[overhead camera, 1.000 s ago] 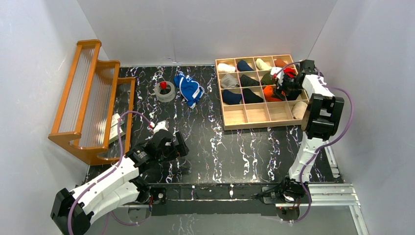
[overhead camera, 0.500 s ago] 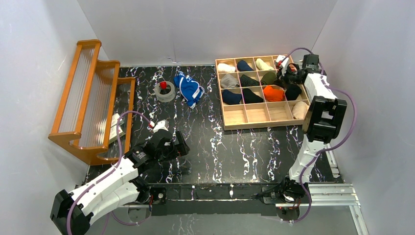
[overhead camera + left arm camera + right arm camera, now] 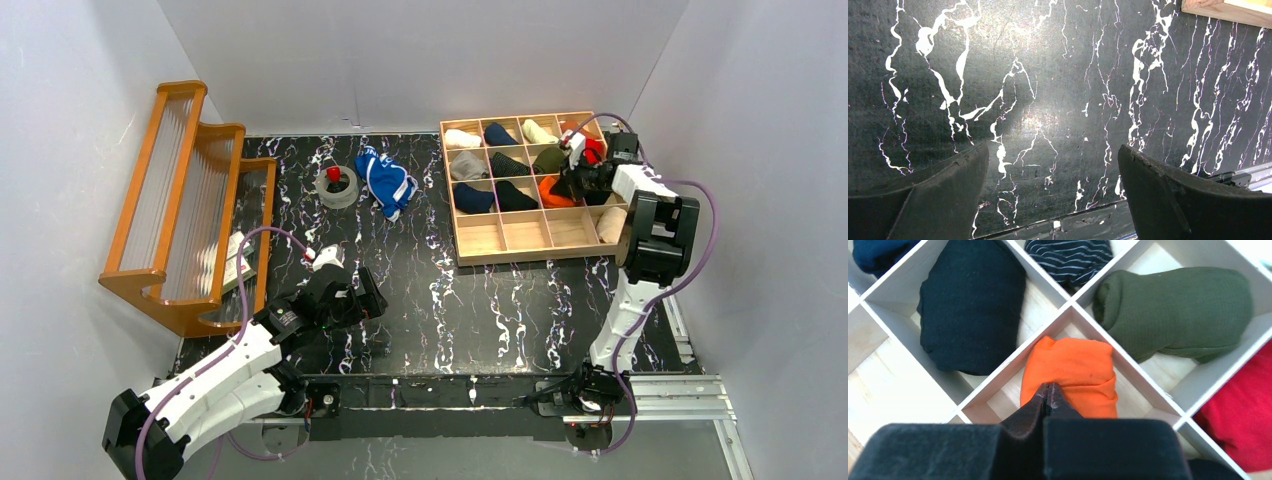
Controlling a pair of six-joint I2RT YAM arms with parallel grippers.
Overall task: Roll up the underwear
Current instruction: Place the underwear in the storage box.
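right pincer shut, tips at the rolled orange boxer briefs in the wooden tray | left pincer wide, empty, over the desk | blue boxer briefs bunched on desk, left of tray, lying far-left to near-right; your left arm's nearer

This is a robotics lab test cell: plain white panel walls box in a black marble-patterned tabletop, and two robot arms with looping purple cables are bolted to an aluminium rail frame at the near edge. The few things laid out read as staged props: a wooden rack, a wooden compartment tray of rolled garments, a tape roll and the blue underwear.
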